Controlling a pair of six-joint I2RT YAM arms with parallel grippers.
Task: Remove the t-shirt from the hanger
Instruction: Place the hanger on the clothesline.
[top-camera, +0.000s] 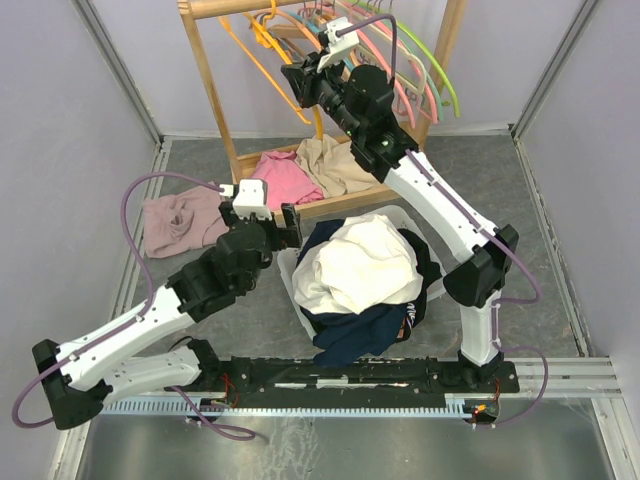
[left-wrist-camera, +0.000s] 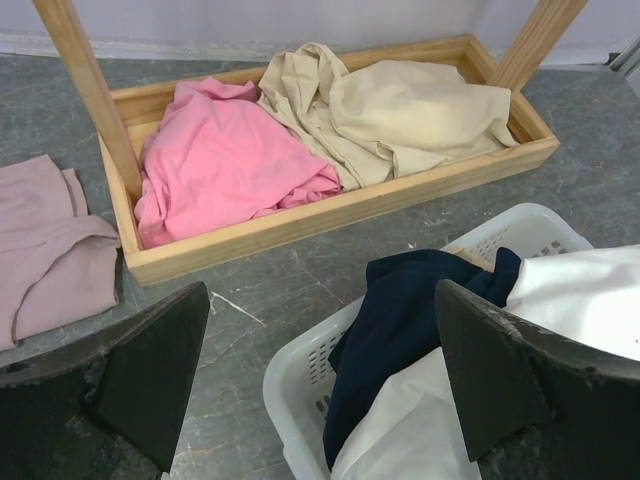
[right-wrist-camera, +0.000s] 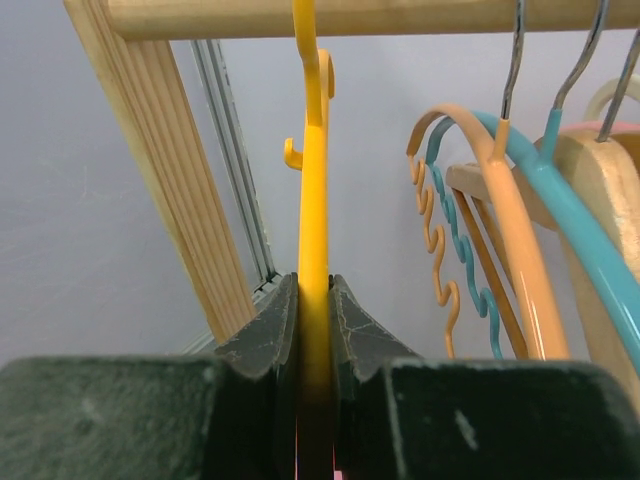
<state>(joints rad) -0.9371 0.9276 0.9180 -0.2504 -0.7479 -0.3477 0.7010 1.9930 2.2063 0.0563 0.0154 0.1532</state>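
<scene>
Right gripper (right-wrist-camera: 314, 300) was found clenched on the yellow hanger (right-wrist-camera: 313, 190), centre frame, below the wooden rail (right-wrist-camera: 400, 15). Left gripper (left-wrist-camera: 320, 345) was released. Pink t-shirt (left-wrist-camera: 225, 160) lay in the wooden tray (left-wrist-camera: 300, 225), upper left, judged already off. The hanger is best lifted vertically. Its lower part was hidden by the fingers.

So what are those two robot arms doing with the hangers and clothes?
The right gripper is shut on a yellow hanger hanging from the wooden rail. The left gripper is open and holds nothing, over the floor by a white laundry basket of clothes. A pink t-shirt and a beige garment lie in the wooden tray under the rail.
</scene>
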